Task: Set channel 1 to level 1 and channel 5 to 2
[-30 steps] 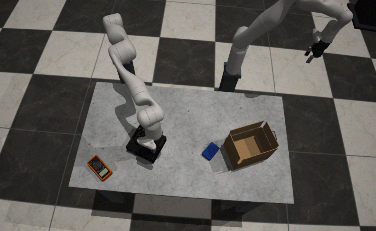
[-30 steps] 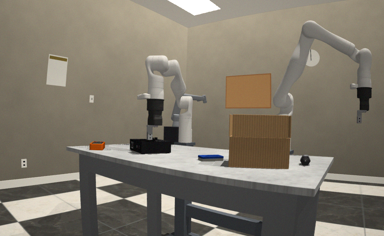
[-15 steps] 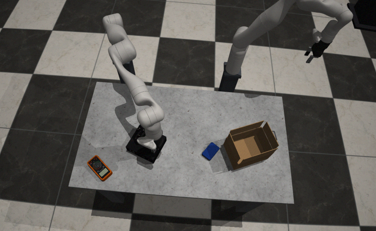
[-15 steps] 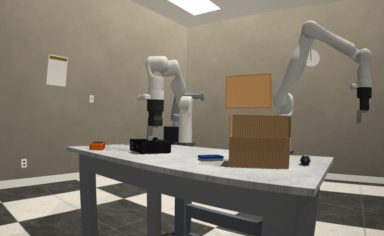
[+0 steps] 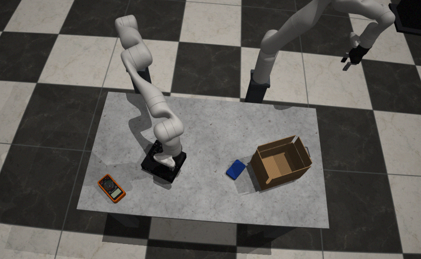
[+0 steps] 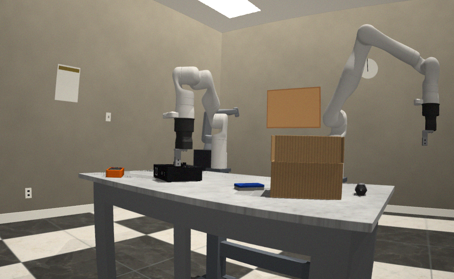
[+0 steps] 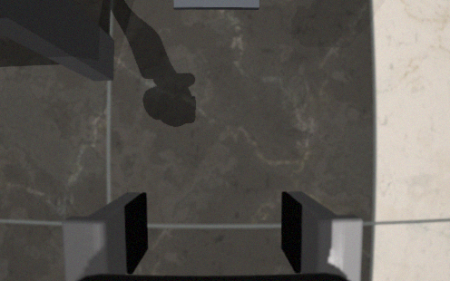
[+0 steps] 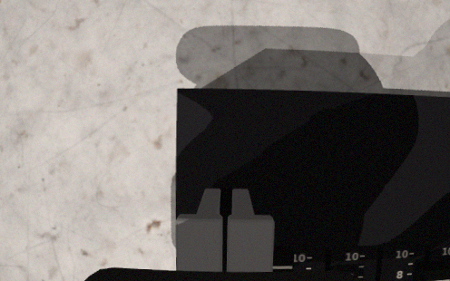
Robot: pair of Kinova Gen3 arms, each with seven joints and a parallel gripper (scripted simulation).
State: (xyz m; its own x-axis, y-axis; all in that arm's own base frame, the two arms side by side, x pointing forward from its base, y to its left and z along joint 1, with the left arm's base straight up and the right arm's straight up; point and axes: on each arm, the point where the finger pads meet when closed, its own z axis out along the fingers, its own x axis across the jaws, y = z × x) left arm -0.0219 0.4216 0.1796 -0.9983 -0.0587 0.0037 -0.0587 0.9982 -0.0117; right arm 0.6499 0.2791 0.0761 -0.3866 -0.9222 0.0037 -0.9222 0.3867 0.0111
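The black lighting desk [image 5: 152, 164] [image 6: 184, 173] [image 8: 338, 159] stands on the table under the right arm. My right gripper [image 8: 226, 217] [image 6: 177, 164] is shut and empty, pointing down at the desk's top, near one end of the fader row. In the right wrist view several scales marked 10 show at the lower edge, right of the fingers. The fader knobs and their levels are not visible; the arm hides much of the desk in the top view. My left gripper [image 5: 344, 64] [image 6: 425, 142] [image 7: 214, 221] is open and empty, above the floor away from the table.
An orange multimeter [image 5: 111, 188] [image 6: 115, 172] lies near the desk. A blue-topped block [image 5: 236, 169] [image 6: 249, 186] lies beside an open cardboard box [image 5: 260, 173] [image 6: 307, 180] on the table's other half. A dark object [image 6: 360, 189] lies beyond the box.
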